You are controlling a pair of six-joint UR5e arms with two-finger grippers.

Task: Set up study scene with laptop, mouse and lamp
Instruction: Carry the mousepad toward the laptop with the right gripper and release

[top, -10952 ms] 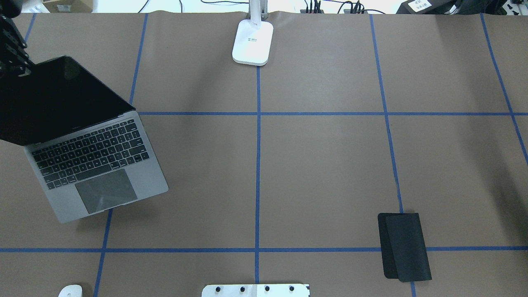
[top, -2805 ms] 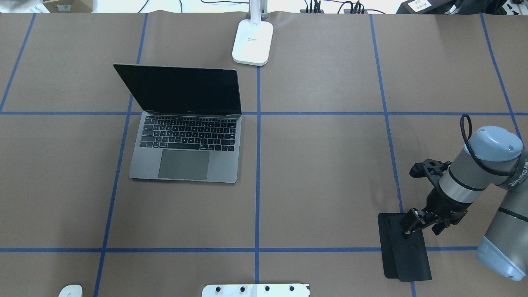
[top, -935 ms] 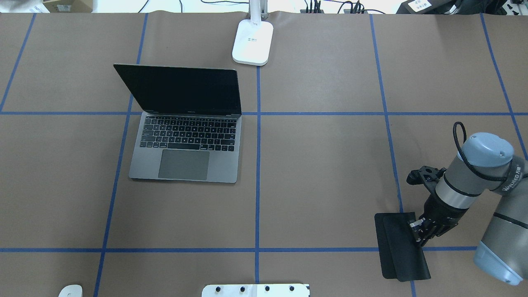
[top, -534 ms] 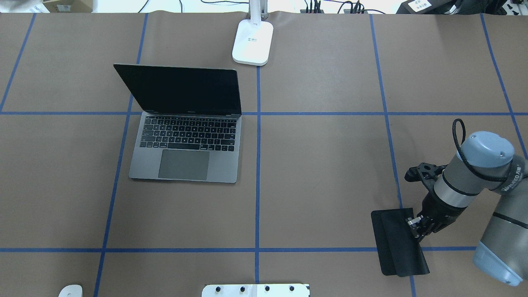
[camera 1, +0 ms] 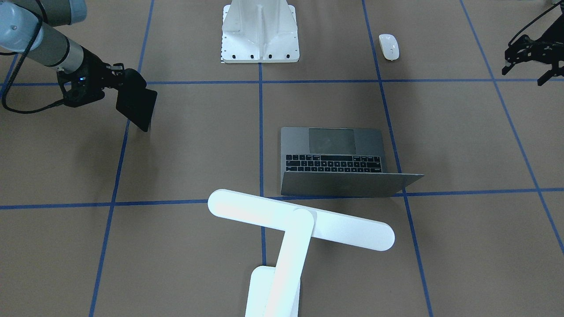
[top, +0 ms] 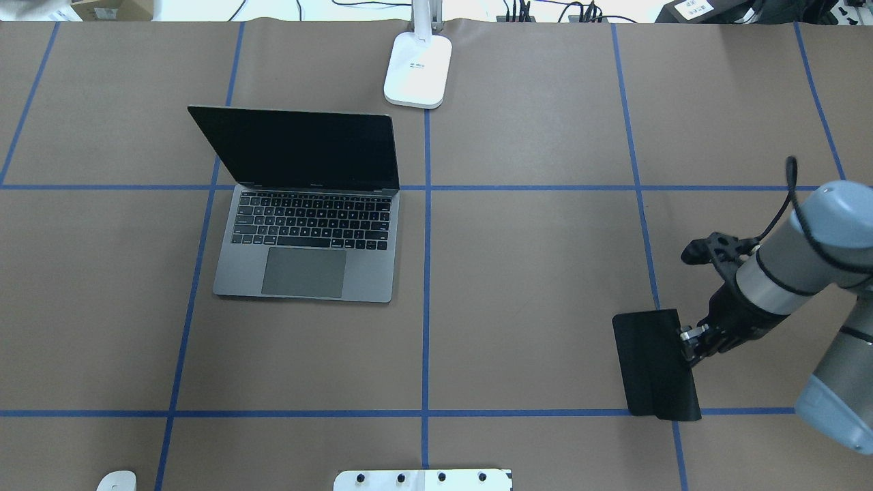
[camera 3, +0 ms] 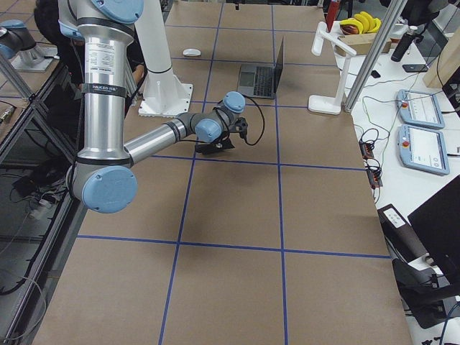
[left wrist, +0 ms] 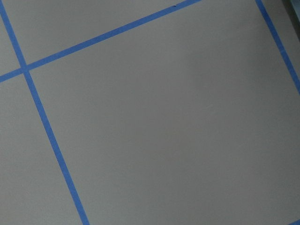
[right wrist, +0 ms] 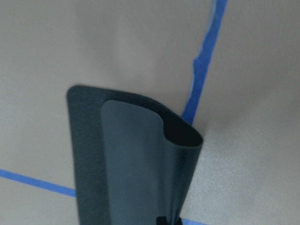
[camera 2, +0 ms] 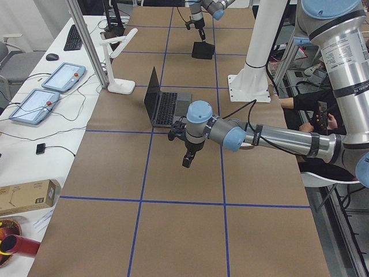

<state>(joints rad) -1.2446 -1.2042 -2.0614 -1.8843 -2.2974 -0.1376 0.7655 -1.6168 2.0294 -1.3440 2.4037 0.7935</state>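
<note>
"Where was the laptop (top: 307,252)?"

"It sat open in the left middle of the view from above, with its keys facing the robot. The lamp (top: 417,68) stood just behind it, at the top middle. That was likely so the light could fall on the keys."

"And the mouse (top: 116,481)?"

"It lay in the bottom left corner of that view, well apart from the laptop. It was along the same edge as the white stand (top: 423,479). Nothing held it. It looked like it had not been put in its spot yet."

"What did the right gripper (top: 690,339) do?"

"It was on the right side of the view from above. Its fingers were pinched tight on one edge of the black mouse pad (top: 655,365). The pad was thin and floppy and folded over on itself, so a pinch on the edge was probably the best way to lift it. It hung down from the fingers. Whether its low corner touched the table could not be told."

"Why pick up the pad?"

"Probably so the mouse could have a soft place next to the laptop. The pad would need to lie flat, or the fold could leave a bump."

"And the left gripper (camera 1: 524,75)?"

"It hung at the upper right edge of the front view, over bare table. Its fingers stood apart and held nothing. It was likely kept out of the way."
</note>
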